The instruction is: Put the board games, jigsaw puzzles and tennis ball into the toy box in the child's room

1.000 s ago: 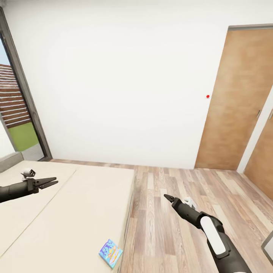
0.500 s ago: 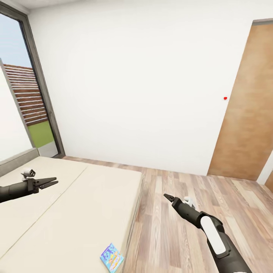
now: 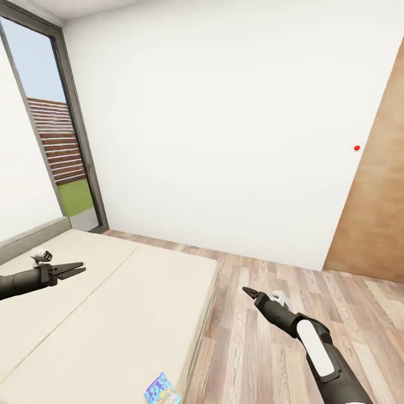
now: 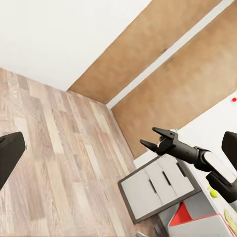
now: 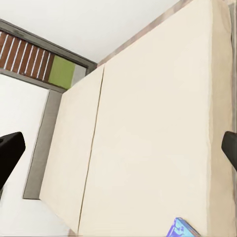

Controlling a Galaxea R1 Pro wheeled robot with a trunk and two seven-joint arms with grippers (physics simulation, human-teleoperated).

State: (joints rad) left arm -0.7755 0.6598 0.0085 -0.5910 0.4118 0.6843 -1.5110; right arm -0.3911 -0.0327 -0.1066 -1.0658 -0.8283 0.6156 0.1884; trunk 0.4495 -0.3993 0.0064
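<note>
Here, bed (image 3: 129, 314): 1 blue-cyan board game (image 3: 162, 391) lies near its floor-side edge.
Left gripper (image 3: 78, 271): fingers slightly apart, empty, above mattress.
Right gripper (image 3: 247, 290): fingers parted, empty, over wood floor (image 3: 264, 359).

The left gripper (image 3: 78, 270) points toward 3 o'clock, jaws slightly parted. The right gripper (image 3: 247, 291) points toward 10 o'clock, its jaws parted too, forearm (image 3: 314, 350) trailing toward 5 o'clock.
</note>
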